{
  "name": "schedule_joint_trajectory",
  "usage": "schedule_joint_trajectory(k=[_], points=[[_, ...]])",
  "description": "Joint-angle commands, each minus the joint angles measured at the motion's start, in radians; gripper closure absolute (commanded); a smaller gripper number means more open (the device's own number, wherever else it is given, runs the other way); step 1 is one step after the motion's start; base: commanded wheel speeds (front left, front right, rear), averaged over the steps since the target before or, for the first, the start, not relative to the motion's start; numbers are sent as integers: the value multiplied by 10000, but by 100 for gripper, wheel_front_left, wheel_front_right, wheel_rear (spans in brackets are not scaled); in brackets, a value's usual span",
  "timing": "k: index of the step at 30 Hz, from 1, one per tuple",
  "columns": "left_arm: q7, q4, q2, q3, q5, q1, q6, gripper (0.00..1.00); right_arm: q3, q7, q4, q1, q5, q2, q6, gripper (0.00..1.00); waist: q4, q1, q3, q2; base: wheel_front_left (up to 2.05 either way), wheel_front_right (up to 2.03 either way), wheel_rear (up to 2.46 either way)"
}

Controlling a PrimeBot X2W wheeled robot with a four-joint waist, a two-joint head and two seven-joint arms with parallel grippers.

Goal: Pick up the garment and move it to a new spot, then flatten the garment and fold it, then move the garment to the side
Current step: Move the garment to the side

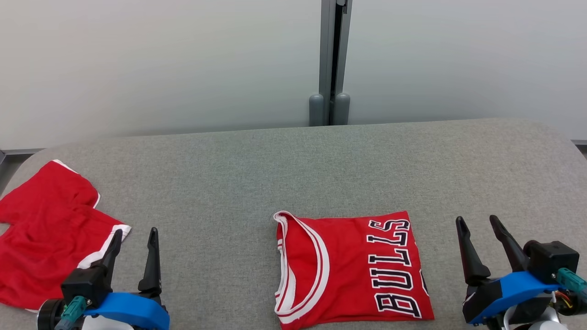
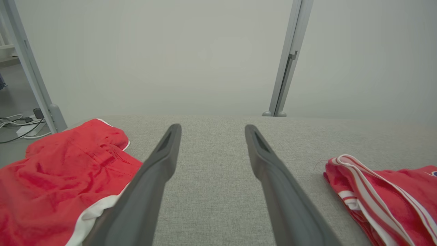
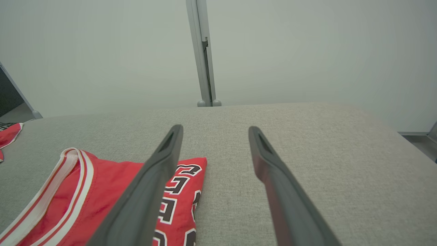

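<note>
Both jaws spread, nothing held; I see folded red cloth Bulls jersey just left of R gripper, farther from L gripper.

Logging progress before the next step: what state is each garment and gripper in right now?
Jersey, folded, lying flat on the table, not held.
Shorts, unfolded, rumpled, near the table's left edge.
Left gripper, jaws open, empty.
Right gripper, jaws open, empty.

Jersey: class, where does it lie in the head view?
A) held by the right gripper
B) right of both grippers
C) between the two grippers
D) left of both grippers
C: the jersey lies between the open left gripper and the open right gripper, and neither touches it.
</note>
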Motion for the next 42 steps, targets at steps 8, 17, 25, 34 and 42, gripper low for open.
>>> schedule_joint_trajectory(k=[8,17,25,34,42], points=[[-45,-194,-68,156,168,-26,-29,0,253,822,-312,-391,272,47,1,0,51,1,148,0,0,0,0],[-45,-482,-147,110,309,-263,-75,0,-18,4426,139,-1175,312,195,1,0,294,1,567,0,0,0,0],[-45,-562,-226,-28,456,-587,-216,0,-372,5914,1393,-1708,162,262,1,0,702,1,905,0,0,0,0],[-46,-658,-269,-125,609,-812,-270,0,-82,6261,3215,-1921,347,271,1,0,1137,1,1123,0,0,0,0],[-46,-680,-359,-190,645,-818,-298,0,534,6688,4115,-2118,267,243,18,100,1167,1,1184,0,0,0,0]])
